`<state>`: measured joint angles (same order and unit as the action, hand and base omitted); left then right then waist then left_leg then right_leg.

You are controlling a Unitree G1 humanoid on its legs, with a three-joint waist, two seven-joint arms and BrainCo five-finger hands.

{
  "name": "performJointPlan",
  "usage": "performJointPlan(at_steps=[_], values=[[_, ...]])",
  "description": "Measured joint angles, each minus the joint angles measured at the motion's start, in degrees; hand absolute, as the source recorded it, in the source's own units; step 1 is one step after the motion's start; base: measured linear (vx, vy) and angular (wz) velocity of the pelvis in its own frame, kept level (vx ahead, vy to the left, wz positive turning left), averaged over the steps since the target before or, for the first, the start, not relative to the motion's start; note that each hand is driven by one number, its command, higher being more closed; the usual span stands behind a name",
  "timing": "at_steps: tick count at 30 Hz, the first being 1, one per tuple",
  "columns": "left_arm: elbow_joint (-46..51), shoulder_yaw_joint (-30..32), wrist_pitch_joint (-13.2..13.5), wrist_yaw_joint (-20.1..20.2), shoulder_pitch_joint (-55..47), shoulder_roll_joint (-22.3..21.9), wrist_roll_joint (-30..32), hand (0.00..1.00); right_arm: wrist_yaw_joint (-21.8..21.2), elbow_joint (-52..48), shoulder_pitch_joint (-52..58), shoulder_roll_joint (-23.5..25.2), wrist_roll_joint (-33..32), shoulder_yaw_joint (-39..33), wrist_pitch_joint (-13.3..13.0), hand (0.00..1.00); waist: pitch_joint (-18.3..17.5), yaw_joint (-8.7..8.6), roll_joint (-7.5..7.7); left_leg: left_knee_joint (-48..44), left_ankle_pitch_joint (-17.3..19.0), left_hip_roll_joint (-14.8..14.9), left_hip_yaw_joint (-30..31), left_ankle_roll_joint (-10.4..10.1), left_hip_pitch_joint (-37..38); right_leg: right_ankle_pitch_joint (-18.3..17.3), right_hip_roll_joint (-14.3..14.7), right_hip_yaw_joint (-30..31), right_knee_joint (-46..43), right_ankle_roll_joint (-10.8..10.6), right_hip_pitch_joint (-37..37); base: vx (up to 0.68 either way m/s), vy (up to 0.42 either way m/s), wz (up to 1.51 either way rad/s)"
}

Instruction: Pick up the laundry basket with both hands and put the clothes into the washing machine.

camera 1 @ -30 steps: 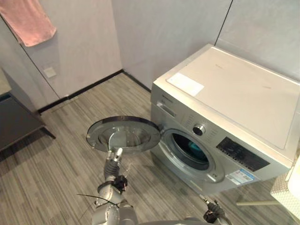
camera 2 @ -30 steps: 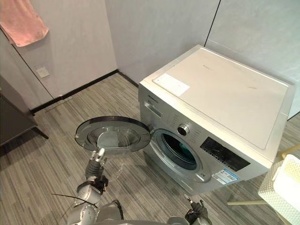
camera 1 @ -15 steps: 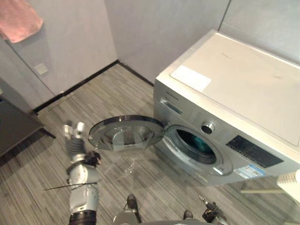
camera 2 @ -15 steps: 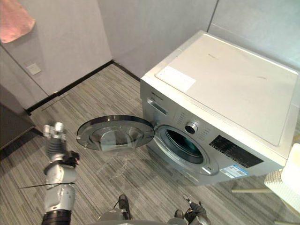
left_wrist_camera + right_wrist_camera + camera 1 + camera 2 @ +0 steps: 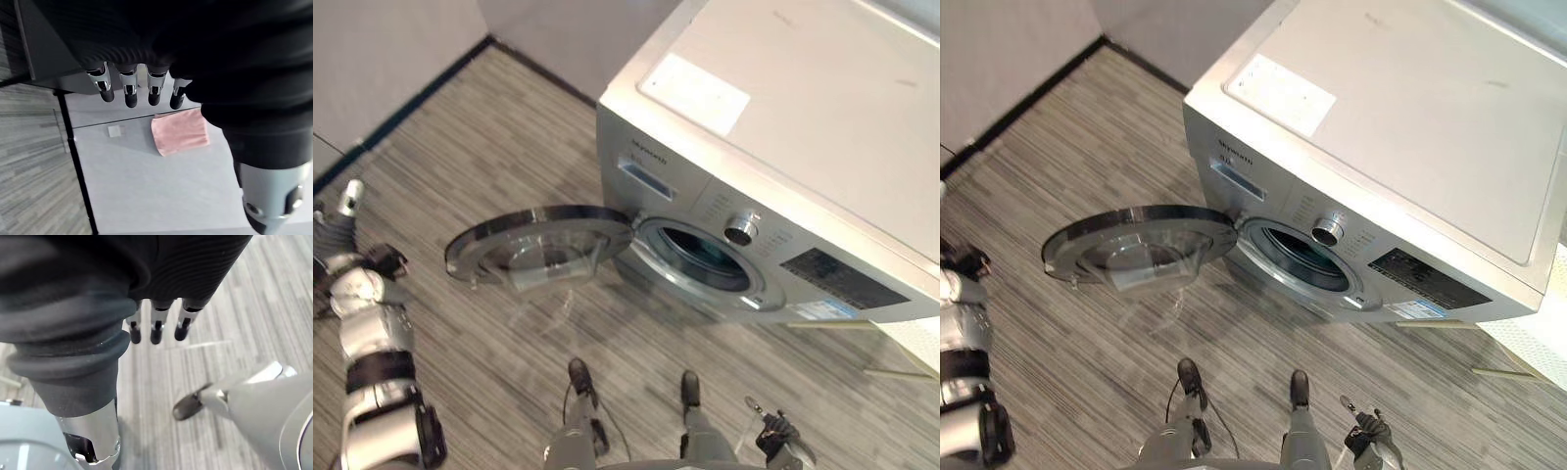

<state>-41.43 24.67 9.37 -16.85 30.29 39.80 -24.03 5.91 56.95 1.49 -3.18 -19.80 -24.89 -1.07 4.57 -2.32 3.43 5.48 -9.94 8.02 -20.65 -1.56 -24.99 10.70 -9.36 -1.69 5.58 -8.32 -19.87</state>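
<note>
The silver washing machine point(image 5: 773, 127) stands at the upper right, its round door point(image 5: 533, 247) swung wide open to the left. The drum opening point(image 5: 703, 260) is dark inside. A corner of the white mesh laundry basket point(image 5: 915, 342) shows at the right edge, beside the machine. My left hand point(image 5: 337, 227) is out at the far left over the floor, well away from the door; its fingers point(image 5: 128, 92) are straight and hold nothing. My right hand point(image 5: 775, 432) hangs low at the bottom right, its fingers point(image 5: 156, 332) straight over bare floor.
Grey striped floor point(image 5: 499, 137) lies in front of the machine, edged by a dark skirting board point(image 5: 406, 108) at the wall. A pink towel point(image 5: 180, 131) hangs on the wall past my left hand. Thin pale bars point(image 5: 832, 325) lie by the basket.
The camera has tilted down and closed in on the machine. My left arm has swung from in front of the door out to the far left. The right hand stays low.
</note>
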Motion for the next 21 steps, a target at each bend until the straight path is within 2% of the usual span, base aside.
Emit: performJointPlan(at_steps=[2, 4, 8, 9, 11, 12, 13, 14, 17, 21], values=[[-4.5, -1.9, -0.6, 0.6, 4.8, 2.0, 0.0, 0.00, 0.2, -0.3, -1.1, 0.4, -0.5, 0.0, 0.0, 0.00, 1.9, 0.17, 0.21, 0.0, -0.9, 2.0, 0.3, -0.1, -2.6, 3.4, 2.0, 0.2, 0.0, 0.2, -2.8, -0.06, 0.013, -0.16], [-6.9, -2.7, -1.2, 0.7, 6.8, 1.9, 0.0, 0.00, 0.2, -1.6, -1.7, 1.1, -1.2, 0.4, -0.1, 0.00, 3.1, 0.14, 0.54, 0.1, -1.3, 3.1, 0.3, -0.1, -3.9, 4.9, 2.7, 0.3, 0.0, 0.6, -4.3, -0.06, 0.019, -0.20], [-11.2, -3.9, -4.2, 1.8, 9.5, -1.4, 0.0, 0.00, 0.5, -6.8, -1.9, 2.9, -3.5, 3.9, -0.4, 0.00, 6.5, 0.60, 1.28, 0.4, -1.2, 5.1, -0.1, -0.4, -5.2, 9.0, 4.3, 0.2, 0.1, 1.2, -6.4, -0.07, 0.059, -0.22], [-11.2, -4.4, -4.8, 2.0, 9.6, -3.3, 0.1, 0.00, 0.6, -7.5, -1.9, 3.2, -4.4, 5.3, -0.5, 0.00, 7.0, 0.83, 1.73, 0.4, -1.1, 5.5, -0.1, -0.4, -5.2, 9.2, 4.6, 0.2, 0.1, 1.3, -6.5, -0.07, 0.056, -0.12], [-10.7, -4.3, -3.3, 0.6, 9.5, -5.3, 2.0, 0.00, 0.9, -9.4, -1.6, 3.8, -5.1, 5.9, -0.7, 0.00, 7.2, 1.58, 2.04, 0.4, -1.3, 6.2, -0.1, -0.6, -5.3, 9.2, 5.3, 0.1, 0.1, 1.3, -6.6, -0.04, 0.036, -0.08], [-10.6, -4.5, -3.4, 0.7, 9.5, -5.4, 2.4, 0.00, 1.2, -9.6, -1.6, 3.9, -5.2, 6.0, -0.8, 0.00, 7.2, 1.80, 2.03, 0.3, -1.4, 6.4, -0.2, -0.7, -5.3, 9.2, 5.4, 0.1, 0.1, 1.3, -6.7, -0.03, 0.021, -0.13], [-10.3, -4.5, -3.7, 0.8, 9.0, -6.4, 2.8, 0.00, 1.5, -10.6, -1.6, 3.6, -5.6, 6.9, -0.9, 0.00, 7.2, 2.63, 2.00, 0.3, -1.5, 6.7, -0.3, -0.9, -5.3, 9.2, 5.8, 0.1, 0.1, 1.3, -6.9, -0.02, 0.010, -0.21], [-9.7, -4.5, -3.0, 0.8, 7.5, -7.7, 4.9, 0.00, 1.4, -11.4, -1.7, 3.5, -5.6, 7.5, -1.1, 0.00, 7.2, 3.42, 1.97, 0.2, -1.6, 7.0, -0.7, -1.0, -5.3, 9.2, 6.0, 0.1, 0.1, 1.3, -7.3, -0.01, 0.007, -0.21], [-9.4, -4.4, -1.7, 0.8, 4.3, -9.4, 6.8, 0.00, 1.4, -12.3, -1.8, 2.8, -5.6, 7.9, -1.0, 0.00, 7.4, 3.55, 1.35, 0.0, -2.1, 7.0, -0.9, -1.7, -5.2, 9.0, 6.0, 0.1, 0.1, 1.1, -7.3, 0.01, 0.007, -0.08], [-8.4, -4.6, -0.7, 0.7, -0.7, -13.9, 7.4, 0.00, 1.4, -11.6, -1.8, 2.7, -5.5, 7.8, -0.8, 0.00, 7.4, 4.08, 1.28, 0.0, -2.2, 5.1, -2.0, -1.8, -3.3, 6.2, 4.0, 0.2, 0.1, -1.3, -5.7, 0.01, 0.009, 0.06]])
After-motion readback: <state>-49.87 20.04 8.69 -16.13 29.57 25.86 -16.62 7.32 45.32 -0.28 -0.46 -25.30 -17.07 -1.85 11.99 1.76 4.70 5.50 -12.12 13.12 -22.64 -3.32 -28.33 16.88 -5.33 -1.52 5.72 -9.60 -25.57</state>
